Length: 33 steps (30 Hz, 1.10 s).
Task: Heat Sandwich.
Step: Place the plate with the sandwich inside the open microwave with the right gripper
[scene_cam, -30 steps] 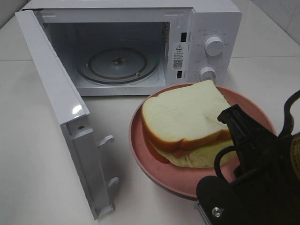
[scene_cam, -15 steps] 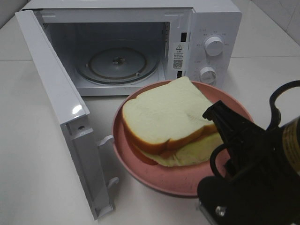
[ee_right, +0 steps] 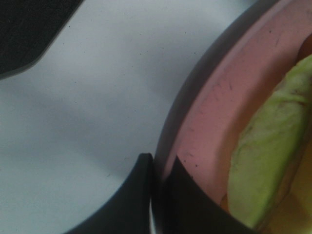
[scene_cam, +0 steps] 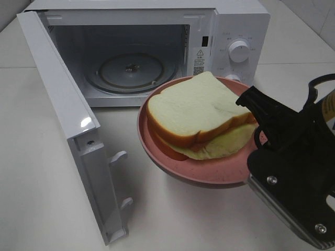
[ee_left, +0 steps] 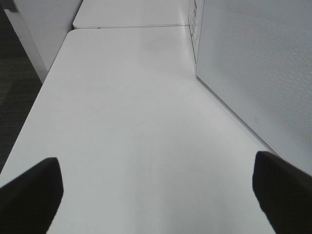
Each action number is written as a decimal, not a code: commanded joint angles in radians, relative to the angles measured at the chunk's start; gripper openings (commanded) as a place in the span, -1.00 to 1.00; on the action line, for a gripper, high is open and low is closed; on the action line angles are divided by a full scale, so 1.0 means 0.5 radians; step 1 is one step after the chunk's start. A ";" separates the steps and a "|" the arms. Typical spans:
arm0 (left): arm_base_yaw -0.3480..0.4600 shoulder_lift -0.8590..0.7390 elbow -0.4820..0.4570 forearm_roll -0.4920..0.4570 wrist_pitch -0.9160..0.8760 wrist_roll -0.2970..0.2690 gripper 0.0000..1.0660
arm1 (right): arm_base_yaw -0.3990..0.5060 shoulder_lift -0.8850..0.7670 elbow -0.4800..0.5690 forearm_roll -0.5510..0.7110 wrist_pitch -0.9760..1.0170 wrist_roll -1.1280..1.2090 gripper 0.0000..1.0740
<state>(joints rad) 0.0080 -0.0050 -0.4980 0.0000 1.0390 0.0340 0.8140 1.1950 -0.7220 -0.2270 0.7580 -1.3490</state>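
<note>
The microwave [scene_cam: 238,23] is glossy white, its turntable [scene_cam: 131,73] glass, the plate [scene_cam: 175,173] matt pink, the table [scene_cam: 31,172] smooth.

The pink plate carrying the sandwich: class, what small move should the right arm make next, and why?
Probably ease the plate forward into the microwave. The right gripper is shut on the plate's rim, the sandwich sits on it, the door stands open and the glass turntable is bare.

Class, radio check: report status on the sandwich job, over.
Left fingers open, empty. Right fingers shut on plate rim, sandwich on it, facing the microwave. Door open, nothing in the way.
</note>
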 commanded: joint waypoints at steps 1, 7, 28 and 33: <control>0.000 0.002 0.006 -0.012 -0.008 0.002 0.98 | -0.072 -0.010 0.002 0.040 -0.064 -0.148 -0.95; 0.000 0.002 0.006 -0.012 -0.008 0.002 0.98 | -0.090 0.002 0.002 0.060 -0.068 -0.176 -0.95; 0.000 0.002 0.006 -0.012 -0.008 0.002 0.98 | -0.090 0.350 -0.194 0.106 -0.246 -0.176 -0.95; 0.000 0.002 0.006 -0.012 -0.008 0.002 0.98 | -0.090 0.484 -0.294 0.106 -0.264 -0.176 -0.95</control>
<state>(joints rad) 0.0080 -0.0050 -0.4980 0.0000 1.0390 0.0340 0.7750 1.4250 -0.8470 -0.1790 0.6550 -1.4230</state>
